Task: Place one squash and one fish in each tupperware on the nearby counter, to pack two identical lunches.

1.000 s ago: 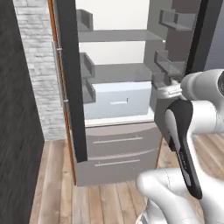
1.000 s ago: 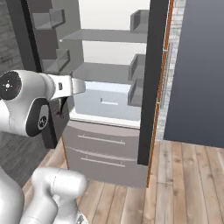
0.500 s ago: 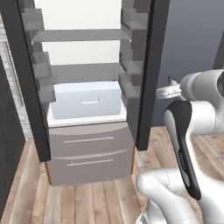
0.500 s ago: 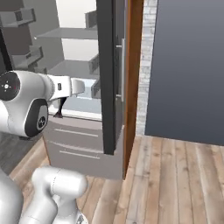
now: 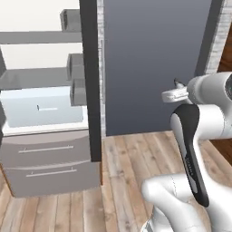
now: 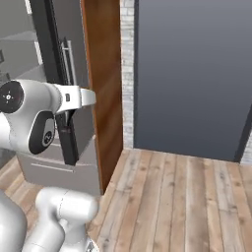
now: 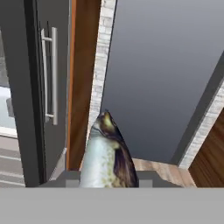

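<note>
A plump fish (image 7: 107, 153) with a pale grey belly and a dark brown back stands up between the jaws of my gripper (image 7: 108, 177), which is shut on it, low in the middle of the hand view. Its body hides the fingertips there. The white hand (image 5: 174, 94) hangs at chest height in front of a dark grey wall, and from the other side the same hand (image 6: 82, 97) juts out beside the fridge door. The squash, the tupperware and the counter are out of view.
The open fridge (image 5: 41, 113), with grey shelves and two drawers (image 5: 43, 156), stands at the left. Its black door (image 5: 90, 81), carrying a bar handle (image 7: 50, 74), stands edge-on beside a wooden panel (image 6: 101, 74). Ahead are a dark grey wall (image 6: 192, 74) and plank floor (image 6: 182, 197).
The whole picture has slid left: the base has turned right, away from the fridge, toward the grey wall. The arm's pose and its hold on the fish look the same.
</note>
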You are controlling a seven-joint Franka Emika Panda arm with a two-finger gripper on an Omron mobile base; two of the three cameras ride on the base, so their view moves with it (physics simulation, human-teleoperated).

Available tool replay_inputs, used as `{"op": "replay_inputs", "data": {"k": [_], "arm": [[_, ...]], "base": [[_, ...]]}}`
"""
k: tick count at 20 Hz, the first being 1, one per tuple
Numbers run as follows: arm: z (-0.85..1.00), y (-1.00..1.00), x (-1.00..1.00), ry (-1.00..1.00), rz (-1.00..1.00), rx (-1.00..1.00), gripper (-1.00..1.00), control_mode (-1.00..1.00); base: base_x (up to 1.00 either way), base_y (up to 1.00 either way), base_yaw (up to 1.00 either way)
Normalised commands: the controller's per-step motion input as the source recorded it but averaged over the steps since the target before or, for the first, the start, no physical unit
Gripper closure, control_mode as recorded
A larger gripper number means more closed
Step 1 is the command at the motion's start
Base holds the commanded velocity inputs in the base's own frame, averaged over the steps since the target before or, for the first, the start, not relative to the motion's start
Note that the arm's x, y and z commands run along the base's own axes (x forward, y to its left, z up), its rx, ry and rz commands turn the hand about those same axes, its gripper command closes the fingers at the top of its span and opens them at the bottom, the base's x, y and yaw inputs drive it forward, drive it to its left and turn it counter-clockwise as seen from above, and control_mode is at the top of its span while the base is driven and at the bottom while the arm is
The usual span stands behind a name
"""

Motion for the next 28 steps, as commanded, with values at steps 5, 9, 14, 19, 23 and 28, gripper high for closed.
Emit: {"op": "replay_inputs", "data": {"k": [5, 9, 14, 19, 23, 28], "arm": [[0.0, 0.0, 0.0, 0.0, 0.0, 0.0, 1.0, 1.0], [0.0, 0.0, 0.0, 0.0, 0.0, 0.0, 1.0, 1.0], [0.0, 0.0, 0.0, 0.0, 0.0, 0.0, 1.0, 1.0], [0.0, 0.0, 0.0, 0.0, 0.0, 0.0, 1.0, 1.0], [0.0, 0.0, 0.0, 0.0, 0.0, 0.0, 1.0, 1.0], [0.0, 0.0, 0.0, 0.0, 0.0, 0.0, 1.0, 1.0]], "base": [[0.0, -1.0, 0.01], [0.0, -1.0, 0.09], [-0.02, -1.0, 0.32], [-0.1, -0.99, 0.51], [-0.46, -0.93, 0.57], [-0.77, -0.84, 0.53]]}}
